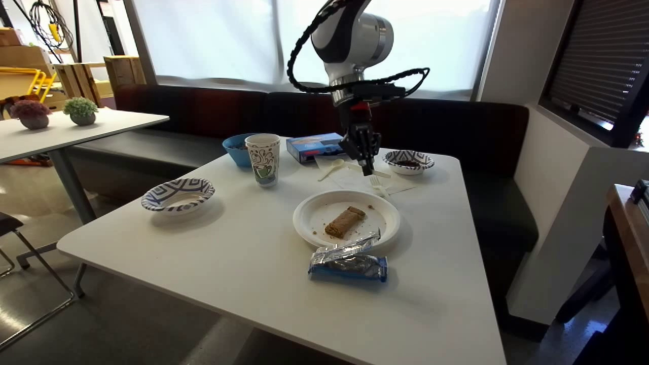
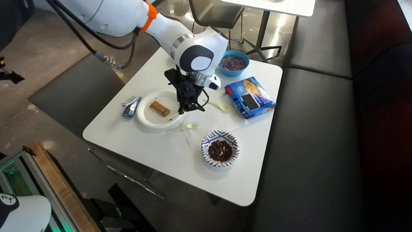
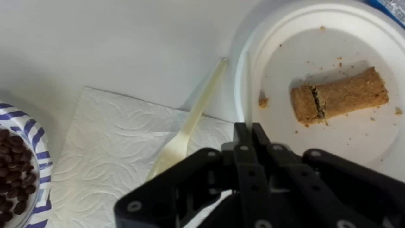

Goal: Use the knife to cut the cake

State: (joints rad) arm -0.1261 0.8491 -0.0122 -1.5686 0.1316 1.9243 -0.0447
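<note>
Nothing we can read
We see blurred print on the blue box [image 2: 244, 91], right of centre in an exterior view; tiny print on the wrapper [image 3: 394, 9], upper right in the wrist view.

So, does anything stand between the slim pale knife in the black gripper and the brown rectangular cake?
Nothing visible blocks the way in the wrist view: between knife and cake, only small brown crumbs lie on the round white plate, probably too low to matter.
</note>
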